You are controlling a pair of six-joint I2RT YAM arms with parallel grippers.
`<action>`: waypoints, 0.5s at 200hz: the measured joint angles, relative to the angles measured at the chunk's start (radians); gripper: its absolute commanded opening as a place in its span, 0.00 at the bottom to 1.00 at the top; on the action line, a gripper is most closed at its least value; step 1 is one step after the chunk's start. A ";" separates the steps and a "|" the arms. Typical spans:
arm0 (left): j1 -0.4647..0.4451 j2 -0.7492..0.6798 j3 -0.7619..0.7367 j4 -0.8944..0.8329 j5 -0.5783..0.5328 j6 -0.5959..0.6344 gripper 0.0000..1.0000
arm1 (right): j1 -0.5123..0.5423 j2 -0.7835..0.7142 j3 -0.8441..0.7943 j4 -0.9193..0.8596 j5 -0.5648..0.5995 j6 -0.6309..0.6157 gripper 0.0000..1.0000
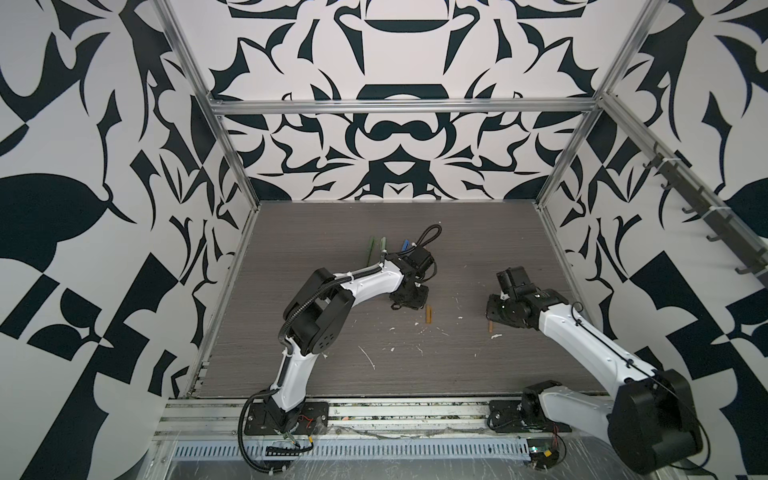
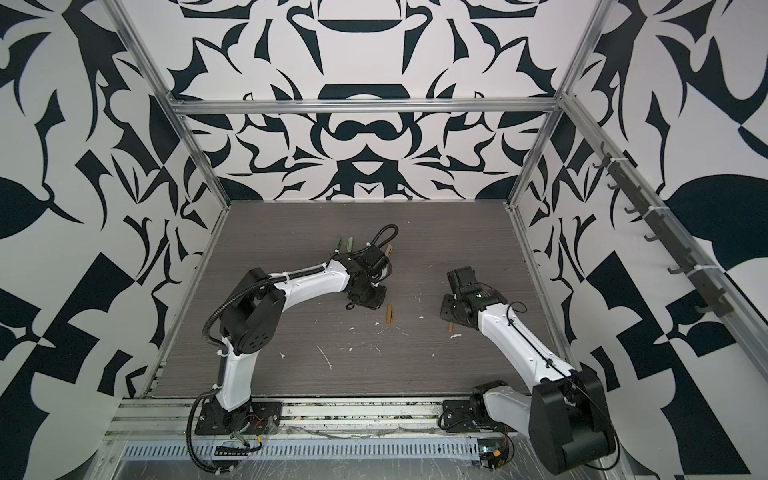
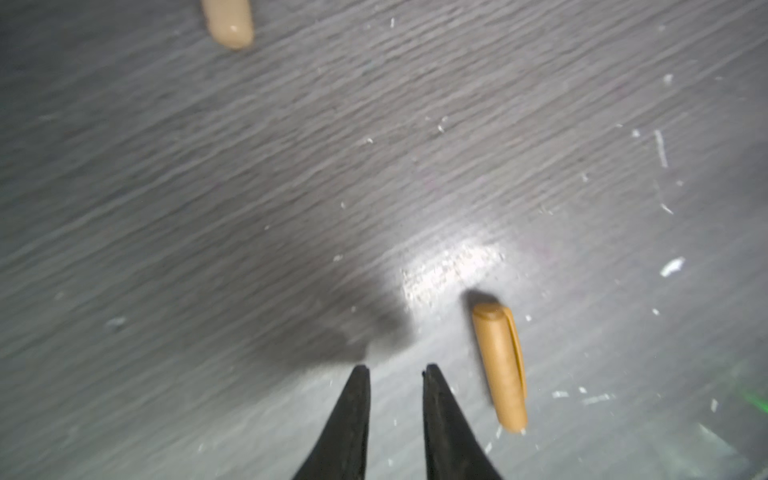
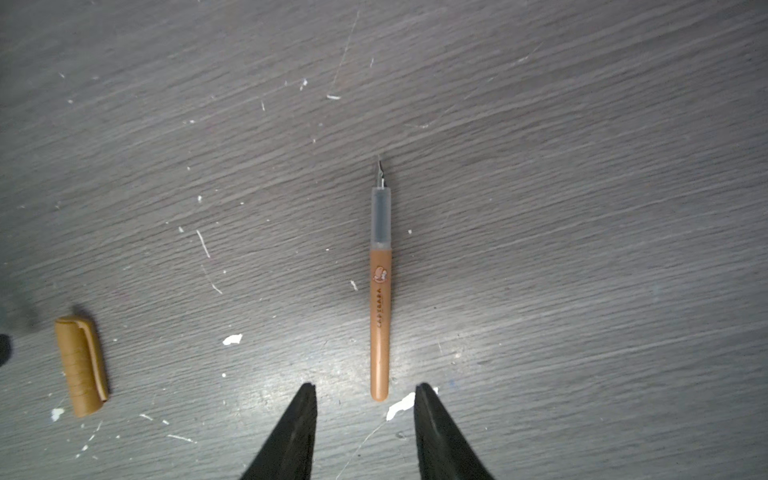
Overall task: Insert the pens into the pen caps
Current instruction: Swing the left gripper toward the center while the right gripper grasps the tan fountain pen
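Hovering empty, the right gripper [image 4: 363, 386] stands parted, the orange-brown pen [image 4: 380, 324] lying just ahead of its gap; the left gripper [image 3: 395, 368], narrowly parted, holds nothing beside the orange-brown cap [image 3: 500, 365]

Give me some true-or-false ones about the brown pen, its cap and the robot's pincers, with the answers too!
1. The orange-brown pen has its cap on. False: its nib is bare, and the orange-brown cap lies apart from it on the table.
2. The right pincer is open and holds nothing. True.
3. The orange-brown cap lies flat on its side. True.
4. The left pincer is gripping the cap. False: there is only bare table between its tips, and the cap lies beside it.
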 measured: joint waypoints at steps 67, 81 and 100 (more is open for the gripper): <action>0.000 -0.634 -0.413 0.337 0.007 0.050 0.41 | -0.037 0.185 0.048 0.019 -0.010 -0.042 0.31; 0.000 -0.767 -0.538 0.451 0.022 0.040 0.48 | -0.049 0.216 0.066 0.021 -0.021 -0.053 0.29; 0.000 -0.879 -0.674 0.580 0.041 0.017 0.56 | -0.072 0.269 0.102 0.029 -0.038 -0.068 0.26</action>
